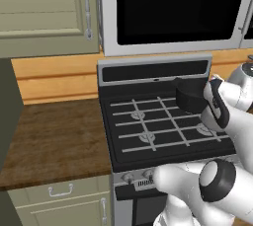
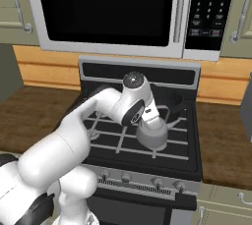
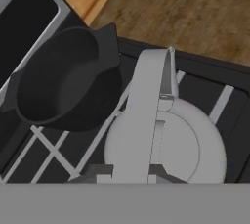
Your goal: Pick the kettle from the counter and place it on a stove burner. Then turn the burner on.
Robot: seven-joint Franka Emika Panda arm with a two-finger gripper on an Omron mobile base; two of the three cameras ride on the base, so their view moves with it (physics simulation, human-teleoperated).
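The shiny grey kettle [image 2: 154,134] is over the front right part of the black range, low at the grate bars [image 2: 118,146]; whether it rests on them I cannot tell. In the hand view the kettle [image 3: 188,142] is seen from above, its arched handle [image 3: 146,105] running down to my gripper [image 3: 129,175]. My gripper [image 2: 150,117] is shut on that handle. The burner under the kettle is hidden; other burner rings [image 1: 147,136] lie bare on the left. The brown counter [image 1: 54,136] flanks the range.
A larger black pot [image 3: 63,88] stands on the back right burner, close beside the kettle. Control knobs [image 2: 157,182] line the range's front edge. A microwave [image 2: 108,8] hangs above. A grey object [image 2: 247,102] stands on the right counter [image 2: 221,135].
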